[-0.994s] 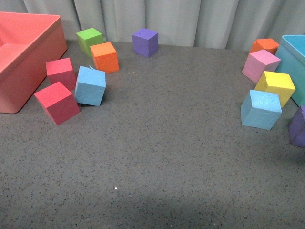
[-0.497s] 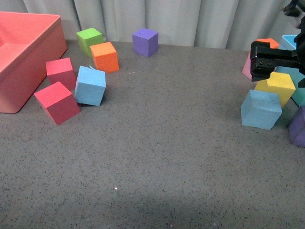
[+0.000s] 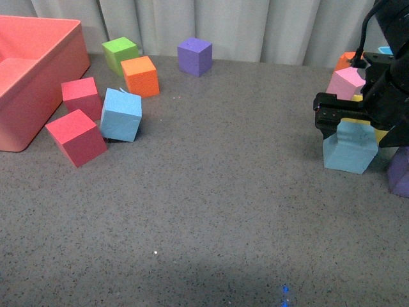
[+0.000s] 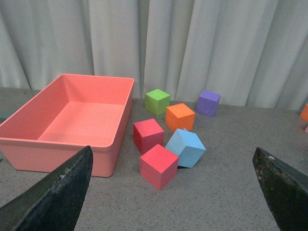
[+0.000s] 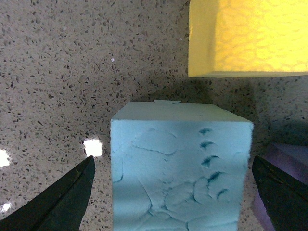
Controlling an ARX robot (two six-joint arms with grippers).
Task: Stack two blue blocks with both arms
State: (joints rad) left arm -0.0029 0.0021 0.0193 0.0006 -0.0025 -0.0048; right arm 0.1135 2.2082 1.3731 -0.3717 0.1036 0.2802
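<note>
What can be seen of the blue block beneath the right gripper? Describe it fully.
The blue block is a light sky-blue foam cube, matte, its top creased and dented. It rests flat on the speckled grey table, at the right, a yellow cube close behind and a purple cube beside it. The jaws of the right gripper stand open either side, not touching.

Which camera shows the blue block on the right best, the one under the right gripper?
The right wrist view: the blue block shows close up, between the fingers of the open right gripper. In the front view the gripper hides its top. The left wrist view shows only the other blue block.
</note>
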